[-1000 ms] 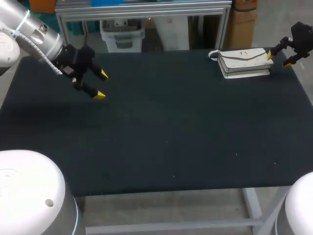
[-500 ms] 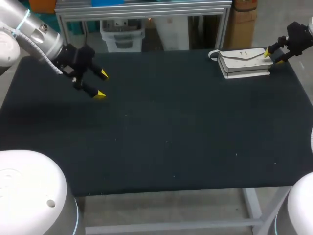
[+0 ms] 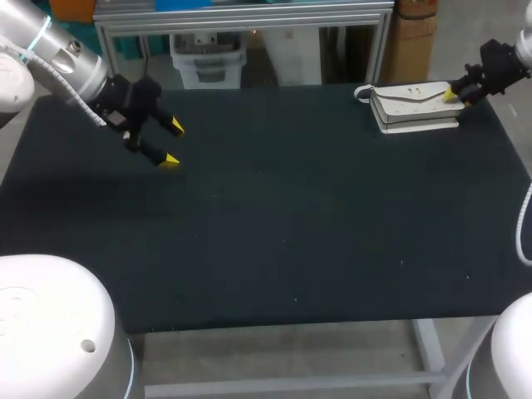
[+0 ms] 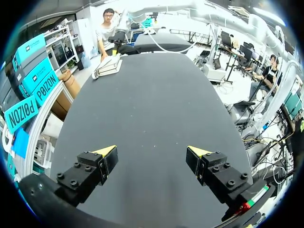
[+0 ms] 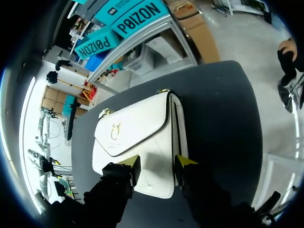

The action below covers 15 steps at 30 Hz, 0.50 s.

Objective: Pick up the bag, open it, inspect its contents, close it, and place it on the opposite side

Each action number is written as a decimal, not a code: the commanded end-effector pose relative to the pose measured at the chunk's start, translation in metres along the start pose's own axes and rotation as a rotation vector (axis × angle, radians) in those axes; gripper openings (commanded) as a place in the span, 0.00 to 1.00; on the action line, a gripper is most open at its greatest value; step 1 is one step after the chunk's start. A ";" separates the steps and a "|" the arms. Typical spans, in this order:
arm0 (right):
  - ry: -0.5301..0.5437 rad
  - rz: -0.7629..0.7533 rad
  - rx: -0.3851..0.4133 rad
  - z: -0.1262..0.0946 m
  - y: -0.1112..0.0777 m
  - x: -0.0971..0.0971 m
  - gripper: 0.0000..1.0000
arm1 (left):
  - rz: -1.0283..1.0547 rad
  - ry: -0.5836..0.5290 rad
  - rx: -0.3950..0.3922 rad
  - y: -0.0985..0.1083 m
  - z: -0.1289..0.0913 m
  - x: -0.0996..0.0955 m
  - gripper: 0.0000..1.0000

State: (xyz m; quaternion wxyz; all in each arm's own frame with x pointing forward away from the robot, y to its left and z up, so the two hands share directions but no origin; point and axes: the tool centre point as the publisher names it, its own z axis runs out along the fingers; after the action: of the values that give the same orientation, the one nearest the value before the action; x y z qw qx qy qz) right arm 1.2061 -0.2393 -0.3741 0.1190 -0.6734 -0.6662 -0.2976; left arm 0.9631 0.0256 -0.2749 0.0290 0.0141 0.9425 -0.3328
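The white flap bag (image 3: 413,106) lies flat at the table's far right corner, flap face up, with a small gold clasp. My right gripper (image 3: 458,96) is at the bag's right end. In the right wrist view its fingers stand partly open over the near end of the bag (image 5: 142,137), which reaches out past both tips, one finger over the flap face and the other at the bag's side edge. My left gripper (image 3: 171,143) hangs wide open and empty above the table's far left. From the left gripper (image 4: 152,154), the bag (image 4: 107,66) is far ahead across the table.
The dark table top (image 3: 283,216) stretches between the two arms. Its right edge runs close behind the bag, and its far edge is just beyond it.
The right gripper has shifted left onto the bag's right end and its fingers have drawn much closer together. The left arm and the bag have not moved.
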 end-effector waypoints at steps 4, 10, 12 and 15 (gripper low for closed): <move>0.022 -0.003 0.080 0.003 0.009 0.001 0.00 | 0.001 -0.001 0.002 0.000 0.001 0.000 1.00; 0.039 -0.010 0.080 0.003 0.004 0.004 0.00 | 0.001 -0.001 0.002 0.000 0.001 0.000 1.00; 0.050 -0.008 0.079 0.002 -0.001 0.005 0.00 | 0.001 -0.001 0.002 0.000 0.001 0.000 1.00; 0.065 -0.006 0.081 0.001 -0.009 0.008 0.00 | 0.001 -0.001 0.002 0.000 0.001 0.000 1.00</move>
State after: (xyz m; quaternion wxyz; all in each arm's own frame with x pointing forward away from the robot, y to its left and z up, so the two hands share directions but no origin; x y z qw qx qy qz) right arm 1.1964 -0.2268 -0.3732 0.1426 -0.6634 -0.6673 -0.3070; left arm 0.9633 0.0255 -0.2751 0.0289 0.0142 0.9424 -0.3330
